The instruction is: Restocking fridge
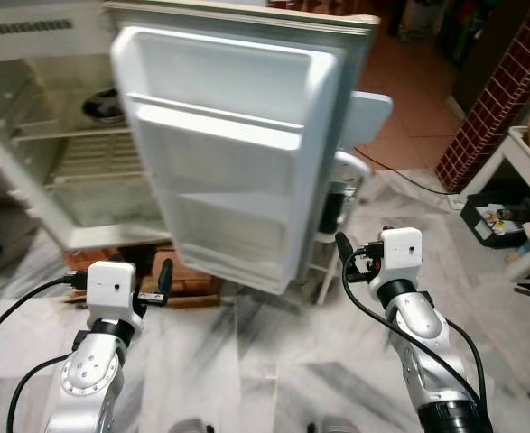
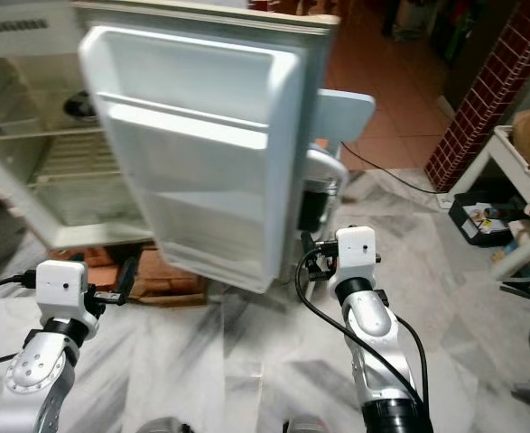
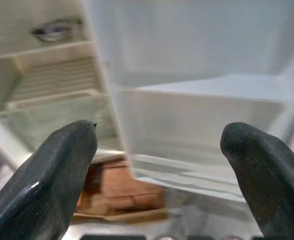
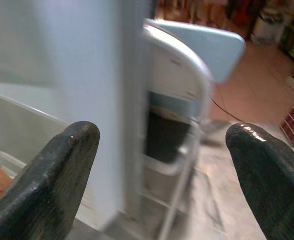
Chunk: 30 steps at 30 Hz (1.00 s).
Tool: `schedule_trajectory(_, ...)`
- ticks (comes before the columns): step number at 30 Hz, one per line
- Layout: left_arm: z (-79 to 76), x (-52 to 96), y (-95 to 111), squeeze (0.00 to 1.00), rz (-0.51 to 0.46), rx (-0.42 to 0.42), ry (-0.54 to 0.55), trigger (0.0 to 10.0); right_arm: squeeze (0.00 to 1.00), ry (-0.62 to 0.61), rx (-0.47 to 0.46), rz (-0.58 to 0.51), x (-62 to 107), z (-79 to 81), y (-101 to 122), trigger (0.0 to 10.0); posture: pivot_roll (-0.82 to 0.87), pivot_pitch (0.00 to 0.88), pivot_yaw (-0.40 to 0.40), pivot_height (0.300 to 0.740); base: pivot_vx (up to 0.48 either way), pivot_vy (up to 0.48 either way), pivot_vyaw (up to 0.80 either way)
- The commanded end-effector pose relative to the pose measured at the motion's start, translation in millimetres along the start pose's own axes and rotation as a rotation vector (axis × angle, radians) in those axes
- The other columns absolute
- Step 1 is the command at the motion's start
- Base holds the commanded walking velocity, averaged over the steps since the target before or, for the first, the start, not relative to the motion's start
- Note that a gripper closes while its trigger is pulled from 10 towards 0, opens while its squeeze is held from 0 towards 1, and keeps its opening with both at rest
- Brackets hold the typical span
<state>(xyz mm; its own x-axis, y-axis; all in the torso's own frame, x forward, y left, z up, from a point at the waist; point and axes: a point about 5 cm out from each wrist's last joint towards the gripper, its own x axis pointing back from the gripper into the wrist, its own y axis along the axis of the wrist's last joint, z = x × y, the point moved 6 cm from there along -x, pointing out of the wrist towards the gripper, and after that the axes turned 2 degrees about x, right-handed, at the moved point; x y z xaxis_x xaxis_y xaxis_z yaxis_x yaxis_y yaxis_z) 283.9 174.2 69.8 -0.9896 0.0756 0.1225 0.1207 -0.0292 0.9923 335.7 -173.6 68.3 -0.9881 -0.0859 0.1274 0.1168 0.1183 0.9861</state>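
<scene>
Before marble floor: open white moulded fridge door.

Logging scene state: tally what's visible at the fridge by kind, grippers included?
Grippers: 2, left gripper and right gripper, both open
Fridge doors: 1, fridge door, swung open
Folding chairs: 1, folding chair behind the door
Total: 4

The fridge door is white inside, its shelves bare white. Beside it stands a pale blue folding chair. The floor beneath is grey-streaked marble; beyond the chair, terracotta tiles. Possibly a dark bowl sits inside.
</scene>
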Motion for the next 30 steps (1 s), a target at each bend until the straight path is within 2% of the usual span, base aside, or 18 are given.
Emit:
schedule_trajectory(1,9.5,1.5,2,0.00,-0.004,-0.034,0.031,10.0,0.00,0.009,-0.006,-0.037,-4.7,3.3,11,10.0,-0.04,0.078,0.040,0.740,0.000,0.000,0.00)
schedule_trajectory(3,20.0,0.4,2,0.00,-0.002,-0.070,0.084,10.0,0.00,-0.011,0.027,-0.039,-5.6,0.1,12,10.0,-0.04,0.076,0.042,0.740,0.000,0.000,0.00)
schedule_trajectory(6,24.6,-0.3,2,0.00,0.001,-0.073,0.094,10.0,0.00,-0.020,0.004,-0.032,-6.9,-2.5,11,10.0,-0.04,0.074,0.042,0.740,0.000,0.000,0.00)
schedule_trajectory(10,25.4,0.2,3,0.00,-0.007,-0.062,0.096,10.0,0.00,-0.015,0.000,-0.038,-7.4,-3.5,12,10.0,-0.04,0.074,0.042,0.740,0.000,0.000,0.00)
schedule_trajectory(16,22.5,-2.3,3,0.00,-0.014,-0.061,0.091,10.0,0.00,-0.032,-0.008,-0.047,-10.4,-8.4,14,10.0,-0.05,0.071,0.042,0.740,0.306,0.000,0.00)
schedule_trajectory(20,18.9,-2.7,3,0.00,-0.015,-0.057,0.081,10.0,0.00,-0.022,-0.026,-0.055,-11.3,-5.5,16,10.0,-0.05,0.072,0.041,0.740,0.331,0.000,0.00)
schedule_trajectory(22,17.4,-2.7,3,0.00,-0.016,-0.053,0.073,10.0,0.00,-0.005,0.008,-0.062,-11.1,-1.7,17,10.0,-0.05,0.072,0.041,0.740,0.366,0.000,0.00)
schedule_trajectory(30,16.2,-3.2,3,0.00,-0.014,-0.045,0.068,10.0,0.00,-0.027,0.001,-0.066,-12.7,-3.4,17,10.0,-0.04,0.073,0.047,0.740,0.370,0.000,0.48)
